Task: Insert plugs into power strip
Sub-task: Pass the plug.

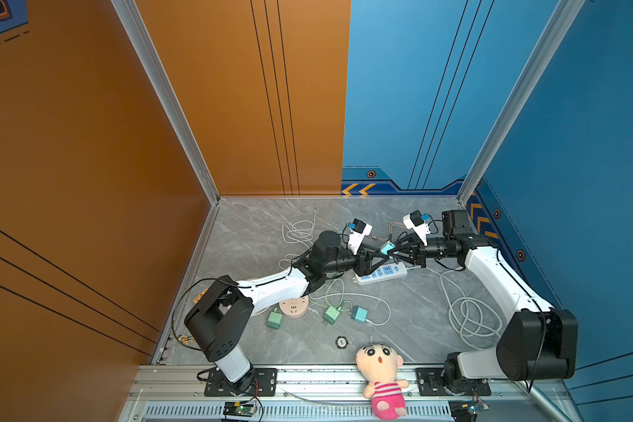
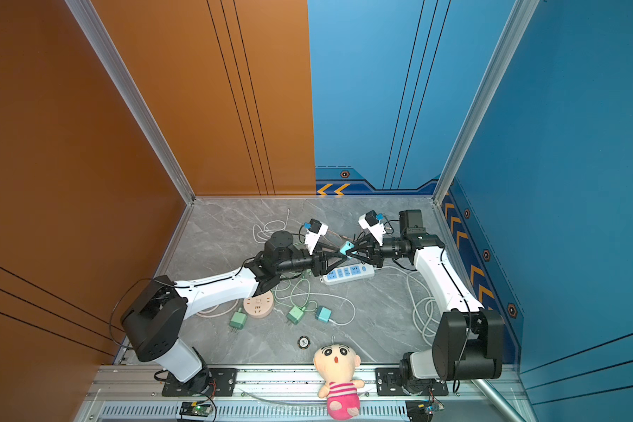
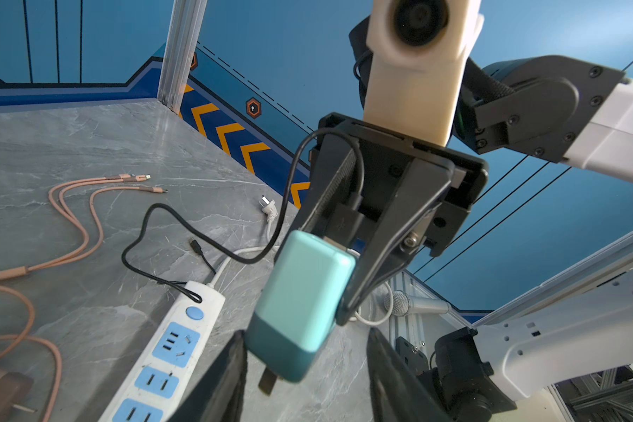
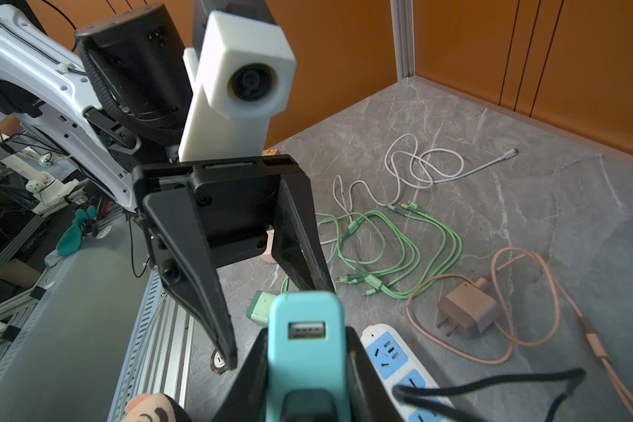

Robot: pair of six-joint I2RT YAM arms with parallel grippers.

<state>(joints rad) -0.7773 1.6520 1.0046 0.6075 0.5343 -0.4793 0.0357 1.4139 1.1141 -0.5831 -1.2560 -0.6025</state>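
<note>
Step in hand: mid-air positioning of one plug. The right gripper (image 3: 322, 281) clamps the teal plug (image 3: 298, 303) at its cable end, prongs toward the left gripper, right of centre in both top views, near the power strip (image 1: 384, 272). The left gripper (image 4: 276, 325) is released, jaws straddling the plug, apparently without contact. Next move: close the left gripper on the plug, then open the right one

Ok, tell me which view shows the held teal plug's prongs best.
The left wrist view: the teal plug looms large and a dark prong sticks out of its darker end. The right wrist view shows only its USB port end, prongs hidden. In both top views the plug is a tiny speck.
</note>
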